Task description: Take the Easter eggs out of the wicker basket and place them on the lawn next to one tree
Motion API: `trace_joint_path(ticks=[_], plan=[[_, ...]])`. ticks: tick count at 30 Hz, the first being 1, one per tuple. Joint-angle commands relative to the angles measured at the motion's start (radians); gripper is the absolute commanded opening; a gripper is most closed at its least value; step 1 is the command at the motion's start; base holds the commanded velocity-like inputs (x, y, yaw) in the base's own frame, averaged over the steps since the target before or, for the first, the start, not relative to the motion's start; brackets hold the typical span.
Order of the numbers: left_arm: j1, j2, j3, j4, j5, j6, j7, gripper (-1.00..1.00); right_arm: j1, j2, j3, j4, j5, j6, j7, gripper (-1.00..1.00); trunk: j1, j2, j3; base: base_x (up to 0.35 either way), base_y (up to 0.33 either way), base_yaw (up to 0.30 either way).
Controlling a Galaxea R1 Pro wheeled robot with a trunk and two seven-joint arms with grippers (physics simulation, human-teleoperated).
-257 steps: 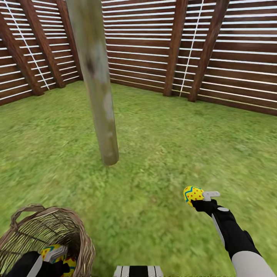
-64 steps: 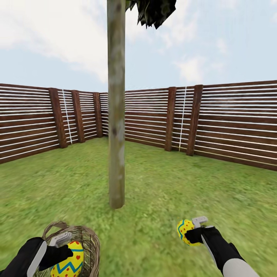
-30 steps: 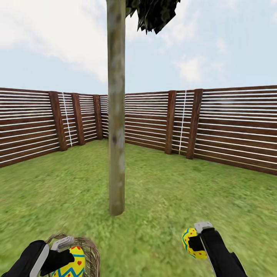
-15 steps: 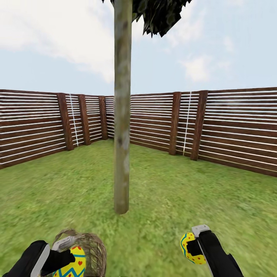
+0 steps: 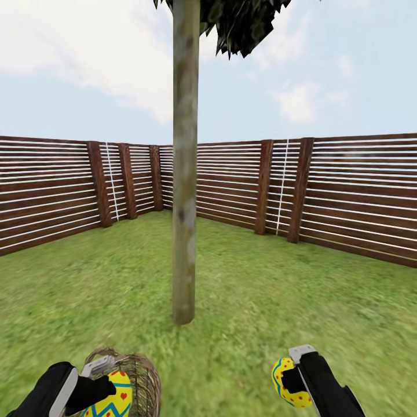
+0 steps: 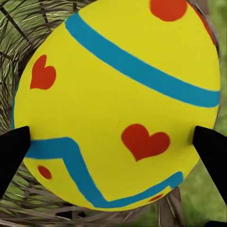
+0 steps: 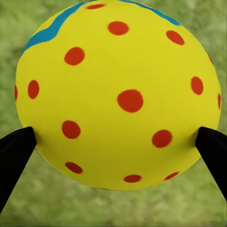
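Left hand (image 5: 107, 389) grips a heart-marked egg (image 5: 113, 397) over the wicker basket (image 5: 142, 379), right hand (image 5: 288, 376) a dotted egg (image 5: 285, 383) above lawn (image 5: 260, 301): lower both gently near the tree (image 5: 184, 220) base.

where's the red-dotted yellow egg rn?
The red-dotted yellow egg is clamped in the right tool, low on the head view's right, held over the green lawn to the right of the pale grey-green tree trunk.

Black forearms (image 5: 49, 389), grey cuffs, black-tipped jaws.
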Motion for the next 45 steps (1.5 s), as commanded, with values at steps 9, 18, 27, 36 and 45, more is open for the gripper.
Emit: trace_joint_path(ticks=[9, 18, 27, 36, 45], plan=[[-0.001, -0.004, 0.005, -0.001, 0.0, 0.004, -0.005, -1.0, -0.001, 0.001, 0.0, -0.006, 0.012, 0.004, 0.005, -1.0, -0.035, 0.063, 0.027, 0.0, 0.0, 0.0], [-0.001, -0.022, 0.003, 0.0, -0.002, 0.004, -0.004, -1.0, -0.001, 0.002, 0.0, -0.012, 0.011, 0.004, 0.005, -1.0, -0.069, 0.126, 0.048, -0.091, -0.075, 0.003], [-0.001, -0.024, 0.005, -0.001, -0.001, 0.004, -0.004, -1.0, -0.001, 0.009, 0.001, -0.004, 0.013, 0.004, 0.002, -1.0, -0.104, 0.189, 0.076, -0.117, -0.111, 0.0], [-0.001, -0.024, 0.003, -0.001, -0.004, 0.004, -0.004, -1.0, -0.001, 0.008, 0.001, -0.001, 0.012, 0.003, 0.001, -1.0, -0.138, 0.252, 0.105, -0.028, -0.16, 0.0], [-0.001, -0.041, 0.001, 0.001, -0.005, 0.004, -0.005, -1.0, -0.001, 0.007, 0.0, -0.008, 0.012, 0.003, 0.0, -1.0, -0.138, 0.252, 0.105, -0.053, -0.283, 0.0]])
